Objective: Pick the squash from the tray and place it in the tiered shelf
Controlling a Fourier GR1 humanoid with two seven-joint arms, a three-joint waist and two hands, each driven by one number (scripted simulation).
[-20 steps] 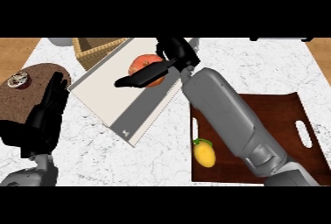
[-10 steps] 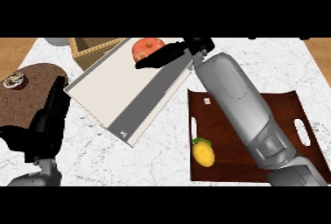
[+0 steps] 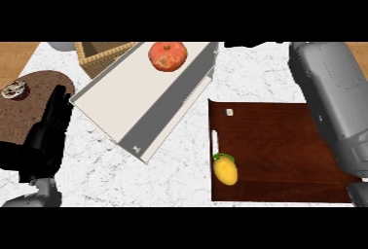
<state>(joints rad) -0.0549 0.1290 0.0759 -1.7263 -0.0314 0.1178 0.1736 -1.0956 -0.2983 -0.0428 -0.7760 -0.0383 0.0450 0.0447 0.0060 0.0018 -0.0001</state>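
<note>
Counter (image 3: 179, 185) marble is lying bare between the white shelf (image 3: 137, 104) and the dark tray (image 3: 287, 155). Squash (image 3: 167, 56) is sitting on the shelf's far end. Left hand (image 3: 46, 133) is resting open at the left edge, holding nothing; the right hand is out of sight.

We see even, bright light on the white worktop (image 3: 179, 185), with no glare and hardly any shadows.
</note>
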